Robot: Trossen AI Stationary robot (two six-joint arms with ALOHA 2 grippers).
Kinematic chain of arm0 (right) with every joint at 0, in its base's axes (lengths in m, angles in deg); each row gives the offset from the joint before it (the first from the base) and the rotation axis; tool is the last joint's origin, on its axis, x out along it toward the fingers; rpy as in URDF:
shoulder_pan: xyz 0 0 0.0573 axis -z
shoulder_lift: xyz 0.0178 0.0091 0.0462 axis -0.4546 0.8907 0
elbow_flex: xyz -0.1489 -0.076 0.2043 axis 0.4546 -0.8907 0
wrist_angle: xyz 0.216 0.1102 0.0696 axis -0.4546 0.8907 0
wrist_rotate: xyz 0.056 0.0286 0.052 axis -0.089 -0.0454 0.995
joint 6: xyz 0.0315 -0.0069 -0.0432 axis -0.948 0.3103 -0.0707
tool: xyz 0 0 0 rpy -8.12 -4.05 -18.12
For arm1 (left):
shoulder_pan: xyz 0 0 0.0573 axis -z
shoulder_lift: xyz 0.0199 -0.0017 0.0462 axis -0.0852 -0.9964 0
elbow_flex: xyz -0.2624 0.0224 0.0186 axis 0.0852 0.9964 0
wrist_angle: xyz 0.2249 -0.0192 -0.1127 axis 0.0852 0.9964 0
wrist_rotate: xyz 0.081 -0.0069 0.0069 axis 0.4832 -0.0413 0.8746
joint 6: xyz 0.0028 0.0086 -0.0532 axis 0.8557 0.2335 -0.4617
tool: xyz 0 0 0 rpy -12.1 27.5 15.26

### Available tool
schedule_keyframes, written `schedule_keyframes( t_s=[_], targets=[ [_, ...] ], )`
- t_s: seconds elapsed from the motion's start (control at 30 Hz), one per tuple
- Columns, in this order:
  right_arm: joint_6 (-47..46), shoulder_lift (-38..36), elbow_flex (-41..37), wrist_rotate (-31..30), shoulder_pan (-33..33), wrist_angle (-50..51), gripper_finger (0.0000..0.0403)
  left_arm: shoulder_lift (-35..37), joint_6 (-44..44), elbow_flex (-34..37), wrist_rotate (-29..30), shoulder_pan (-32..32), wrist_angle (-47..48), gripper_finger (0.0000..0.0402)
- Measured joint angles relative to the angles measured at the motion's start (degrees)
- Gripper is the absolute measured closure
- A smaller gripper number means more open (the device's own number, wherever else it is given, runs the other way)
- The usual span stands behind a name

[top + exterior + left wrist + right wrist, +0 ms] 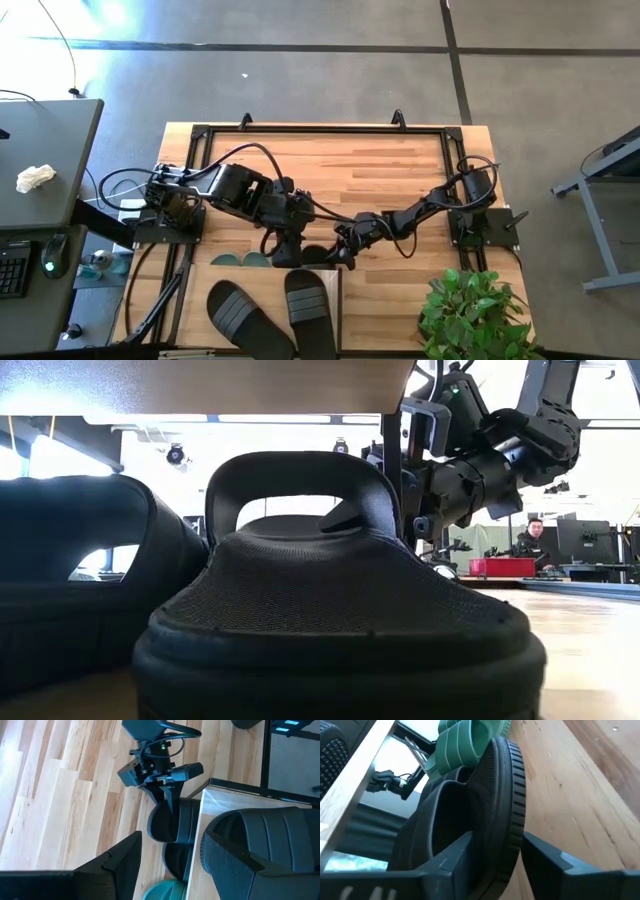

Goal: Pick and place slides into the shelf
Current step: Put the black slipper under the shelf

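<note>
Two black slides (270,315) flat on the shelf (200,275) top, long axes roughly toward the near table edge, the left one slanted. Under that board, at the shelf's edge, another black slide (490,820) lying flat, sole down, long axis pointing into the shelf, sage-green slides (243,259) just beyond it.

Right gripper (338,255) at the lower level's mouth, fingers (545,855) spread to either side of the black slide's sole rim, apart from it rather than clamped, so released.

Left gripper (283,252) just beside, above the shelf edge, parted partway, grasping nothing visible.
</note>
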Motion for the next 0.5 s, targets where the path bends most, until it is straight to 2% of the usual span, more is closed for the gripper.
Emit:
schedule_keyframes(
  t_s=[0.17,0.5],
  targets=[
    [2.69,-0.21,0.0,0.5,0.88,0.67,0.0226,0.0,0.02,0.0,0.0,0.0,-0.04,0.0202],
    [9.76,-4.7,0.0,-0.42,1.71,11.84,0.0224,-0.04,0.08,0.0,0.04,0.0,0.67,0.0202]
  ],
)
